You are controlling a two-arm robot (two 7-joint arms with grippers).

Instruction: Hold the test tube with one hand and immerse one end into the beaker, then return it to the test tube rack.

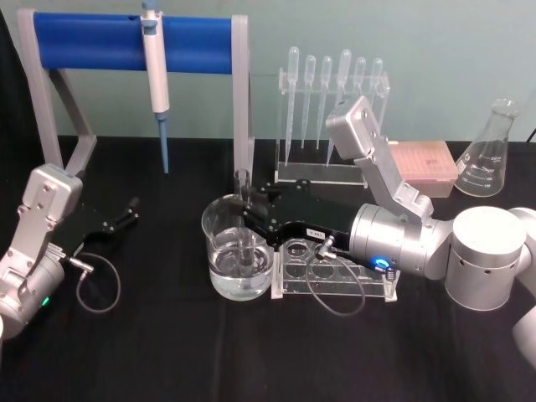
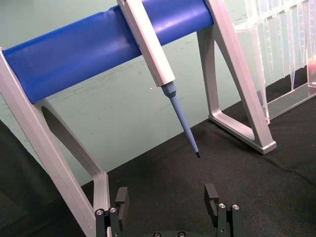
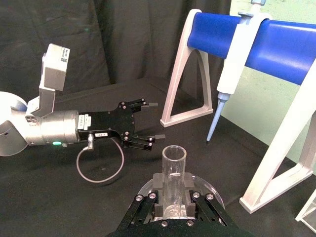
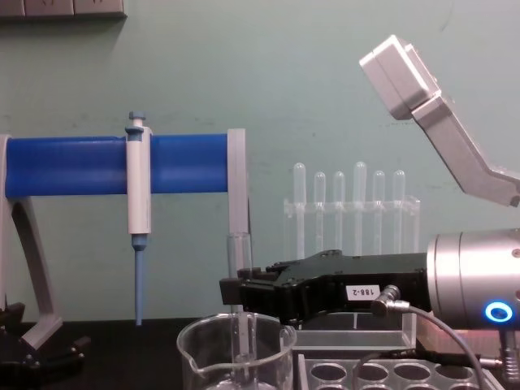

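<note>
As the fingers of my right gripper (image 1: 247,209) pinch the test tube (image 1: 243,179) around its upper half, I'm reading the right wrist view: both flat pads are snug against the glass just below the open rim, and the tube stands upright between them. That high grip makes sense to me, since it leaves the round bottom free to go down without the jaws meeting the beaker (image 1: 213,228). Moving outward, the tube's lower end sits inside the beaker, and from the head camera it looks dipped into the liquid, so I'd call the immersion step in hand or just about made. From the chest view the black gripper body hovers level over the beaker's rim, not touching it as far as I can tell. Right beside the beaker, under my right wrist, the clear test tube rack (image 1: 362,289) waits with open holes, a short trip for the return. Over on the left, my left gripper (image 2: 168,195) rests low near the table with its fingers spread wide, holding nothing, parked by the blue-barred stand (image 1: 100,42).
</note>
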